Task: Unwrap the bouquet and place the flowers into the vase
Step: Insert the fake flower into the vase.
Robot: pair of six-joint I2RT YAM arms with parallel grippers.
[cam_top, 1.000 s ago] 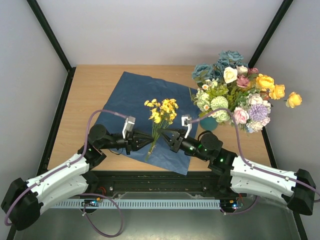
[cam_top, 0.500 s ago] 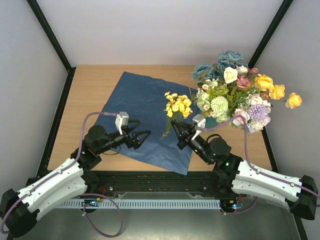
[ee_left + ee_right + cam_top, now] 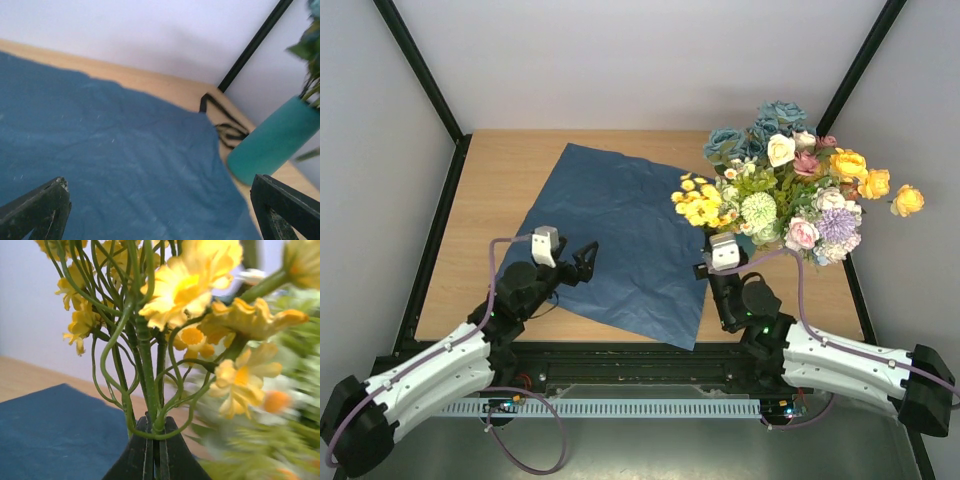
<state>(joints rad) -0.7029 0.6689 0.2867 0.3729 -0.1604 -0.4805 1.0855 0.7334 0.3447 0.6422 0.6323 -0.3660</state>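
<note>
From above, the paper [image 3: 620, 240] lies flat on the bench [image 3: 510, 170], and the left end effector [image 3: 582, 264] hangs spread over its near edge. The right end effector [image 3: 713, 236] holds a yellow sprig [image 3: 700, 202] up against the flowers [image 3: 800, 190] at the far right.

In the left wrist view, the fingers [image 3: 42, 210] stand wide apart. The vase [image 3: 272, 142] is upright just beside the paper's corner, with the ribbon [image 3: 225, 127] behind it.

In the right wrist view, the jaws are pressed together on the sprig's green stems.
</note>
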